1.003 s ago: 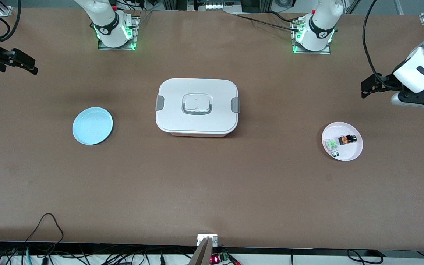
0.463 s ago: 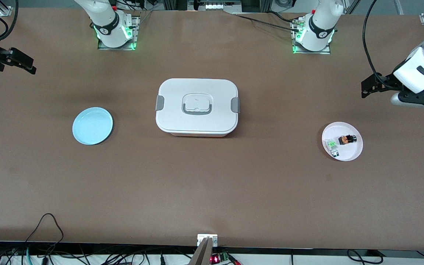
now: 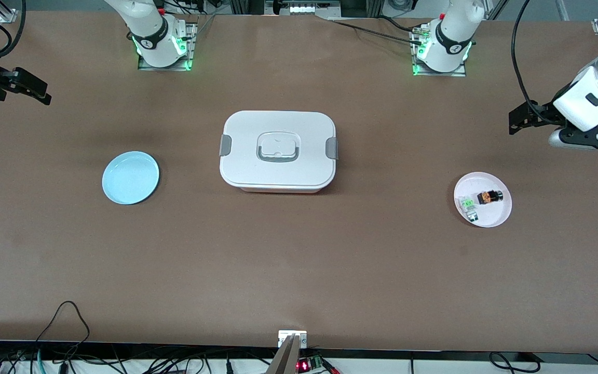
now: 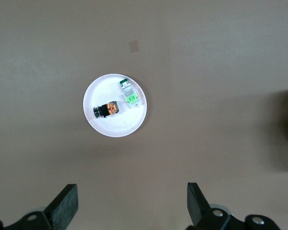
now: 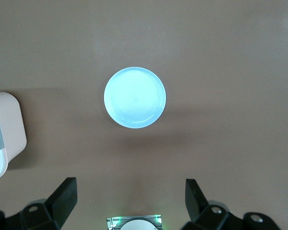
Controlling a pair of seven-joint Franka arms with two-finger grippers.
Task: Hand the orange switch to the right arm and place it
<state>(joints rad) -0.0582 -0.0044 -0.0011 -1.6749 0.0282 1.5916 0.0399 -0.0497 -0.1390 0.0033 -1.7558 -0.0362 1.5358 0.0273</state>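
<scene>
Two grippers hang high at the table's ends in the front view: the left gripper (image 3: 518, 120) toward the left arm's end, the right gripper (image 3: 37, 92) toward the right arm's end. The orange switch (image 3: 489, 197) lies on the white plate (image 3: 501, 213). From the left wrist, wide-spread fingers (image 4: 65, 206) hold nothing, above the switch beside a green-and-white component (image 4: 129, 94). From the right wrist, fingers (image 5: 63, 194) gape empty over the blue plate (image 5: 135, 97).

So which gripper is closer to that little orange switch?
The left. The left gripper hangs open above the table near the white plate holding the orange switch; the right gripper, also open, waits at the table's right-arm end.
</scene>
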